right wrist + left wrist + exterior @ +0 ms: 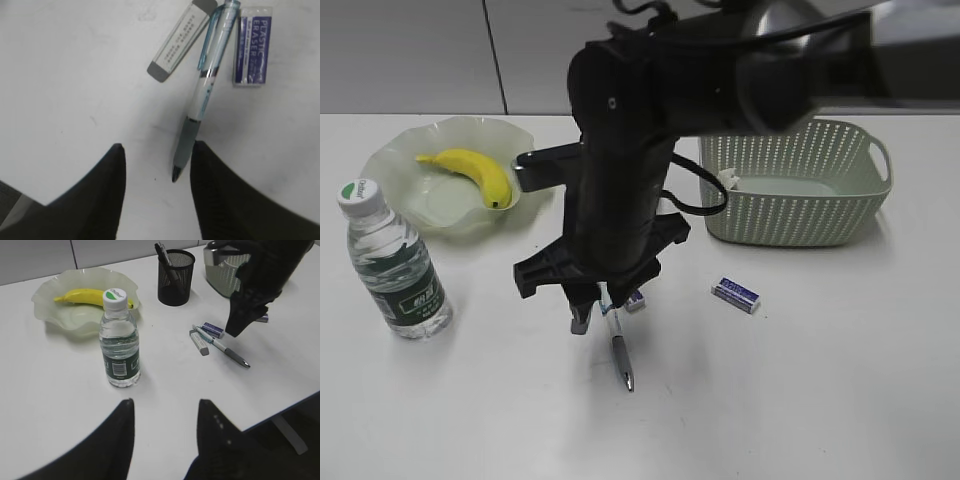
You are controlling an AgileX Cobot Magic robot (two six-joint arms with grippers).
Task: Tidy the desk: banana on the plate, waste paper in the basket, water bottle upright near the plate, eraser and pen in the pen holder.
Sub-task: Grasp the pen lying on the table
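The pen (207, 90) lies on the desk (820, 400) between a blue eraser (253, 47) and a grey-white eraser (179, 42). My right gripper (157, 147) hangs open just above the desk, with the pen's tip between its fingers, close to the right one. The pen (618, 345) pokes out below that arm. The banana (470, 175) lies in the plate (390, 160). The water bottle (119, 340) stands upright in front of the plate. My left gripper (165, 407) is open and empty, short of the bottle. A small white wad (728, 178), perhaps the waste paper, sits in the basket (800, 190).
The black mesh pen holder (176, 277) stands behind the erasers with a dark pen in it. The right arm (620, 180) hides it in the exterior view. An eraser (735, 293) lies in front of the basket.
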